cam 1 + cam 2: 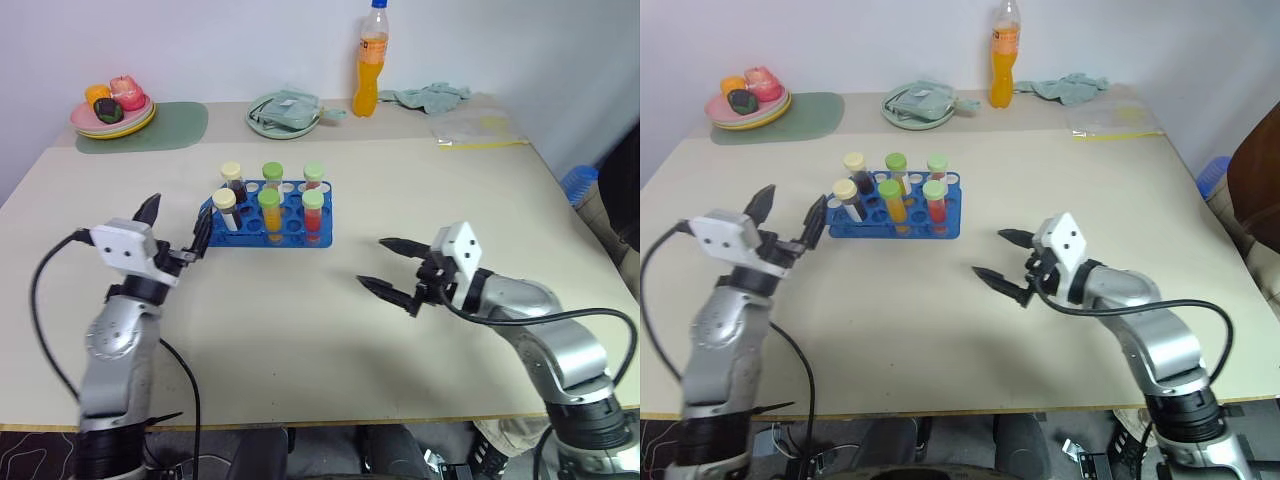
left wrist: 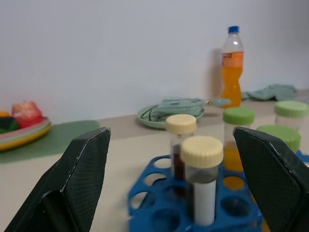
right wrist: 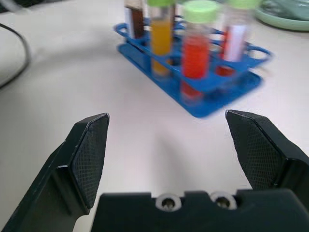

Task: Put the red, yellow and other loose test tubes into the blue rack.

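The blue rack (image 1: 268, 228) stands on the table left of centre, and every test tube I see stands upright in it. The front row holds a cream-capped white tube (image 1: 224, 210), a green-capped yellow tube (image 1: 269, 212) and a green-capped red tube (image 1: 313, 212). Behind them are a cream-capped dark tube (image 1: 232, 180) and two green-capped tubes (image 1: 272, 176). My left gripper (image 1: 177, 222) is open just left of the rack, holding nothing. My right gripper (image 1: 375, 263) is open and empty to the rack's right, above bare table. The right wrist view shows the red tube (image 3: 195, 48) beyond its fingers (image 3: 87, 159).
Along the back of the table are a plate of fruit (image 1: 112, 118) on a green mat (image 1: 165, 128), a green dish with a cloth (image 1: 285, 112), an orange drink bottle (image 1: 370, 62), a crumpled cloth (image 1: 430, 97) and a plastic bag (image 1: 478, 128).
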